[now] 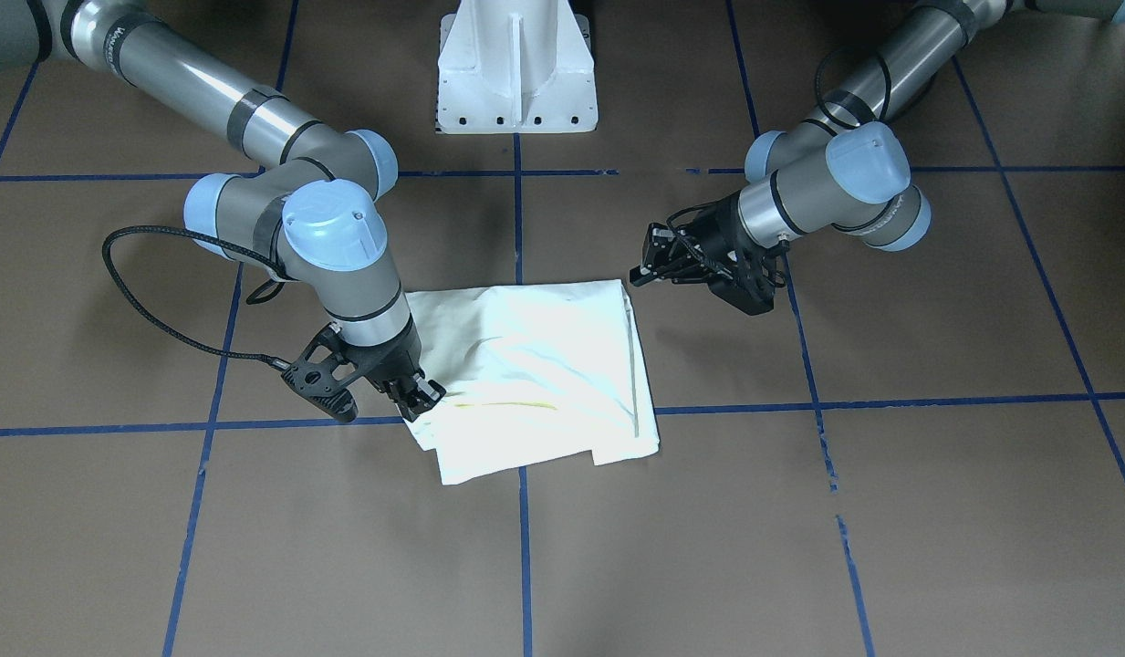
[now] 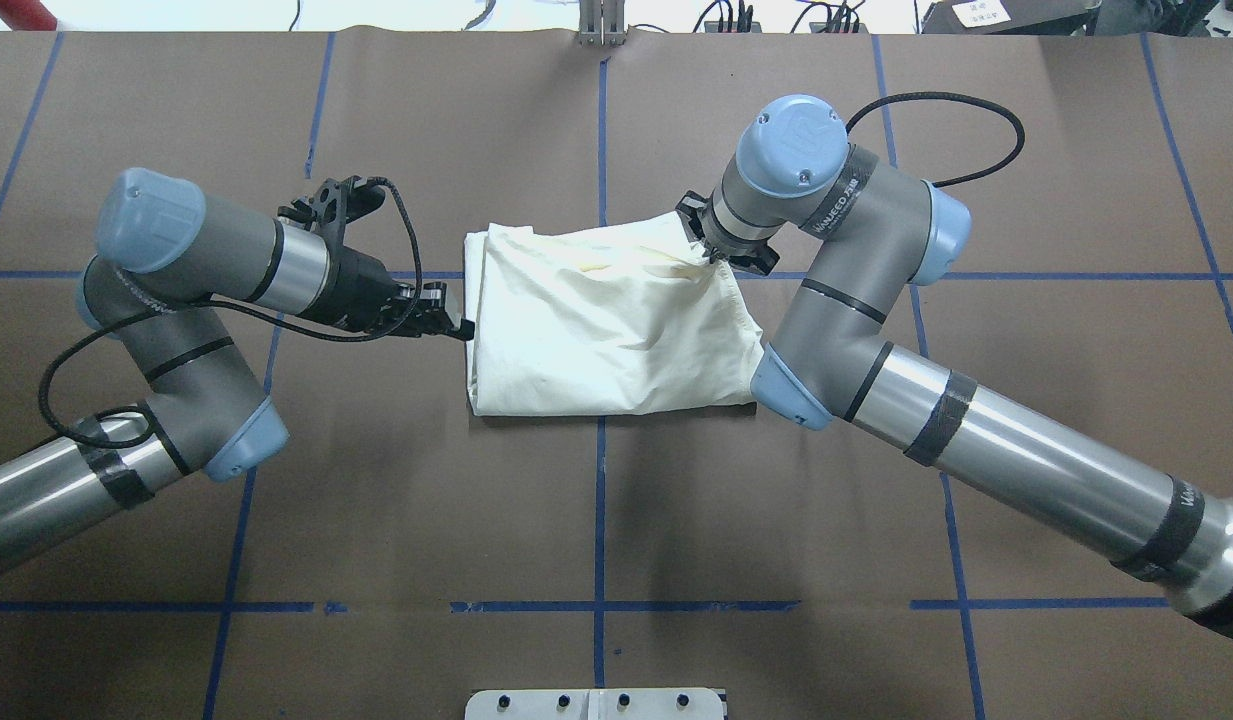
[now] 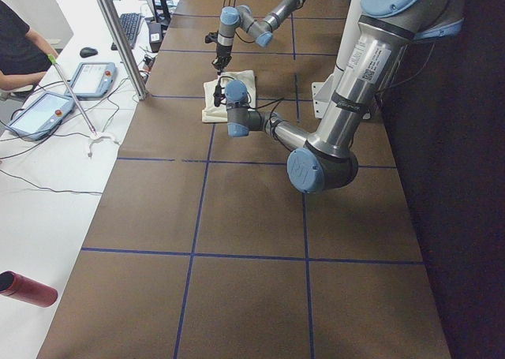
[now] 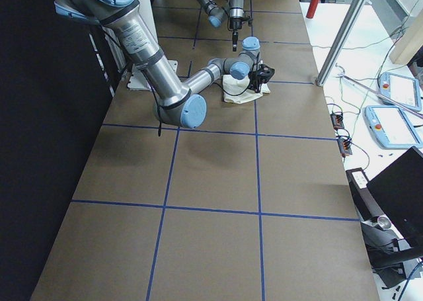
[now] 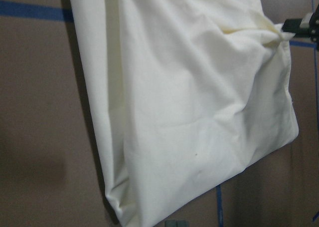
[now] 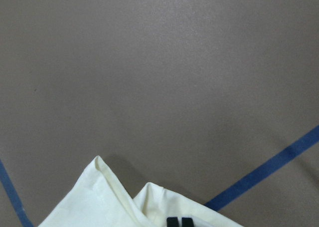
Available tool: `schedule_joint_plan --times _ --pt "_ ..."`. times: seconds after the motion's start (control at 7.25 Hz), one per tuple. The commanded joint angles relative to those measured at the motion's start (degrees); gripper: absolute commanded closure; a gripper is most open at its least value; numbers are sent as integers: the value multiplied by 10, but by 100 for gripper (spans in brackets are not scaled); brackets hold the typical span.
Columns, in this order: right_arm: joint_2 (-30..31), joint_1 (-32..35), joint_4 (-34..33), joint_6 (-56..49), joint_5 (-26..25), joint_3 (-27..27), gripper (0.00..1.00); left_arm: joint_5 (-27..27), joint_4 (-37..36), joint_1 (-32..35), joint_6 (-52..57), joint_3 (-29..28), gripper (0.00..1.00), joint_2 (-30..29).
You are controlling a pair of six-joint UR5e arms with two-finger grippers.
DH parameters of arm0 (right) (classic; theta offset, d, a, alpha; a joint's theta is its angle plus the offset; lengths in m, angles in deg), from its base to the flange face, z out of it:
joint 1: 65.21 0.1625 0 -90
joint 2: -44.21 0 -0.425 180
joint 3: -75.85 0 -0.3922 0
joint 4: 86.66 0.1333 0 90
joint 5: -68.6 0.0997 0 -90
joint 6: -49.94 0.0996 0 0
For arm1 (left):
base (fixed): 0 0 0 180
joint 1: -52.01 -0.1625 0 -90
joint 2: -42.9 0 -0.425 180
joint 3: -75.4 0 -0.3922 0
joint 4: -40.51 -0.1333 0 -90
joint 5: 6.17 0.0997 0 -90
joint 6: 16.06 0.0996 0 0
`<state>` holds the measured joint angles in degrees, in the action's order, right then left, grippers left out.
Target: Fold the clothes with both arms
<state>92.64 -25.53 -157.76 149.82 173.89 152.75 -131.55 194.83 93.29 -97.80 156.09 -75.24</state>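
Right end effector [image 1: 422, 394] is clamped on one corner of the shirt [image 1: 535, 365], the corner on the robot's right and far from its base. In the right wrist view we see its two pads [image 6: 172, 221] pressed together in the cloth, and creases run out from the pinch across the top layer. The shirt lies in the middle of the worktop [image 1: 799, 529] as a rough rectangle of several layers, plain cream side up, with no print showing. Across from it the left end effector [image 1: 639, 273] hangs level just beside the opposite edge, apart from the cloth, and it is shut. We judge the step in hand to be another fold led by the pinched corner. To do it well, we would make sure the pinch holds every layer meant to travel, lift only enough to clear the pile, and carry the corner straight toward the opposite edge so the crease falls parallel to it. We would have the left end effector pin its own edge, lest the whole bundle slide.
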Motion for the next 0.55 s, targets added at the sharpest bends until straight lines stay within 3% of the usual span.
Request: schedule_joint_plan --times 0.0,0.14,0.28,0.41 --pt "0 0 0 0 0 0 100 76 -12 0 -11 -65 81 -57" --pt "0 0 0 0 0 0 100 103 -10 -1 -11 -94 78 -66" --pt "0 0 0 0 0 0 100 108 -10 -1 -10 -101 68 -69" --pt "1 0 0 0 0 0 100 136 -10 -1 -8 -118 68 -76"
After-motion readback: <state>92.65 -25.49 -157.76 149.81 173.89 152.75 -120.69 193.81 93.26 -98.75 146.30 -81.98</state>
